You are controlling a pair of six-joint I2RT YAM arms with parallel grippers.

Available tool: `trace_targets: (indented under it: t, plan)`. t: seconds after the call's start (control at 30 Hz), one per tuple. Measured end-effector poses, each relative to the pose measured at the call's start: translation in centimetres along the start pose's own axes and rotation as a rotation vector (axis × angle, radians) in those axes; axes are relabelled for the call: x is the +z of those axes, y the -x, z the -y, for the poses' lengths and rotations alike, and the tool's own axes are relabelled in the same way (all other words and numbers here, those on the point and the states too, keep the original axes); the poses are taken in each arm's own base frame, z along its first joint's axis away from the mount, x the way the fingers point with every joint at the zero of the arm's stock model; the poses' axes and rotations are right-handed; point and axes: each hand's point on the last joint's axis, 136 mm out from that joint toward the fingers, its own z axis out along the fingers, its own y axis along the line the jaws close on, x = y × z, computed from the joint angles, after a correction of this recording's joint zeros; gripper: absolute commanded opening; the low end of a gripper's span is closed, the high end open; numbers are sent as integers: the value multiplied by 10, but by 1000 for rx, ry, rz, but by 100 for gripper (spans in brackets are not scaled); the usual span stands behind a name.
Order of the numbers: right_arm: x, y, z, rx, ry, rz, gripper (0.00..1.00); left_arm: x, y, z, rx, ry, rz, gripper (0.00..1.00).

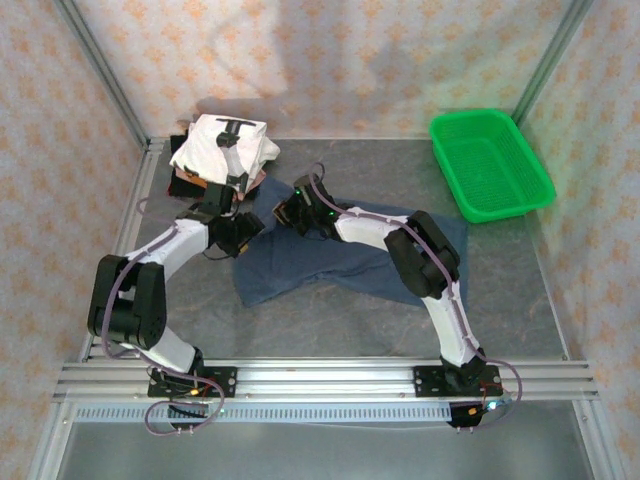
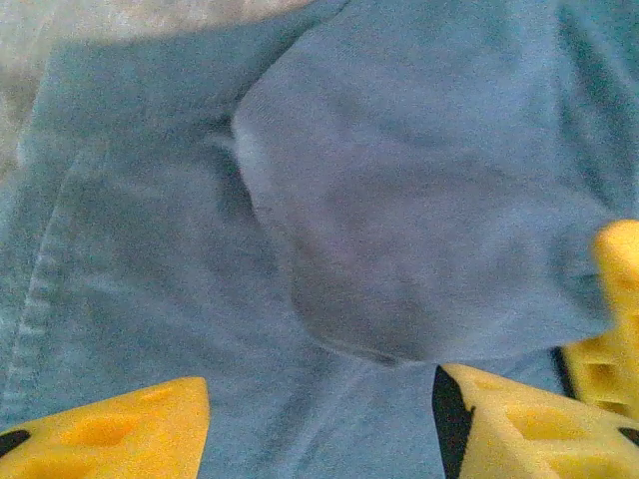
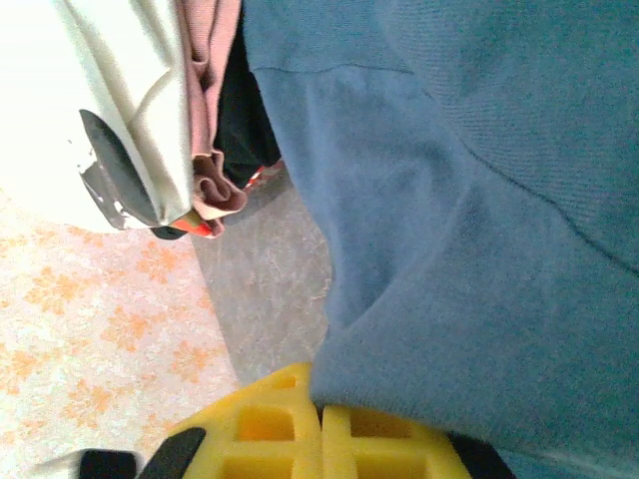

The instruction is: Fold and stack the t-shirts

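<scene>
A dusty navy-blue t-shirt [image 1: 330,258] lies spread and rumpled on the grey table, with a rounded fold [image 2: 419,200] raised in it. My left gripper [image 1: 240,232] hovers over its left part. Its yellow fingers [image 2: 110,429] stand apart with only flat cloth between them: open [image 2: 319,429]. My right gripper [image 1: 290,212] is at the shirt's back left corner. Its yellow fingers [image 3: 260,439] are pressed together, shut [image 3: 319,414] on the shirt's edge [image 3: 449,299]. A stack of folded t-shirts [image 1: 222,150], white with black print on top [image 3: 110,100], sits at the back left.
A green mesh basket [image 1: 490,165] stands at the back right. Patterned walls [image 1: 350,60] close the table at the back and sides. The stack sits right up against the blue shirt. Another yellow fingertip [image 2: 619,299] shows at the right edge of the left wrist view.
</scene>
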Motion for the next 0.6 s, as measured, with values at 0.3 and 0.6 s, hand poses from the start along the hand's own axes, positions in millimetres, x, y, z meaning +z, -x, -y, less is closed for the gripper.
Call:
trace_targets:
  t: [0.3,0.6]
  plan:
    - [1,-2,3,35,6,-6,0,11,5,10,-184,-73,120,70]
    - [0,-2,3,43,17,-8,0,8,17,14,-357,-153,246,74]
